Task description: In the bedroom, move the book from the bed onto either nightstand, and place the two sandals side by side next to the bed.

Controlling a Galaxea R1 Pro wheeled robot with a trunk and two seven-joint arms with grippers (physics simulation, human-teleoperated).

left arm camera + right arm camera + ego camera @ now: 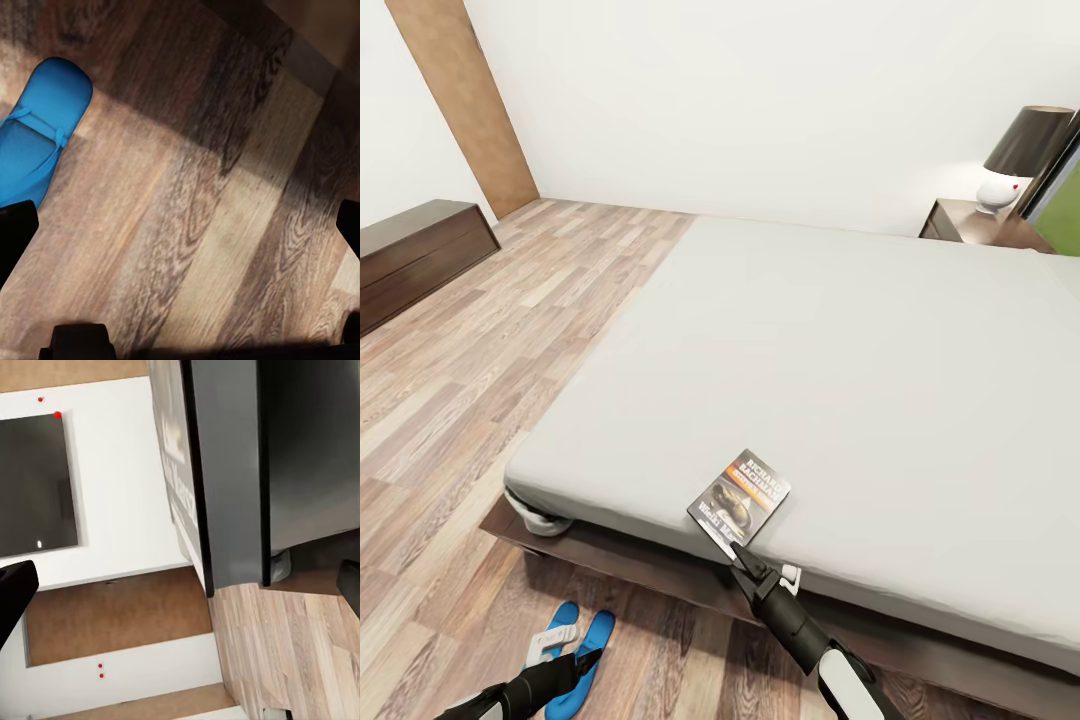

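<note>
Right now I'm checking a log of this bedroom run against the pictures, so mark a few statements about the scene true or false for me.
1. The book lies on the bed near its front edge. True.
2. The book already sits on the nightstand. False: the nightstand, beyond the bed's far side, carries a lamp; the book is on the mattress.
3. The right gripper is at the book's near edge. True; whether it grips the book cannot be told.
4. The blue sandals are on the bed. False: they lie on the wood floor beside the bed, by the left gripper.
5. A long dark bench stands against the left wall. True.
</note>
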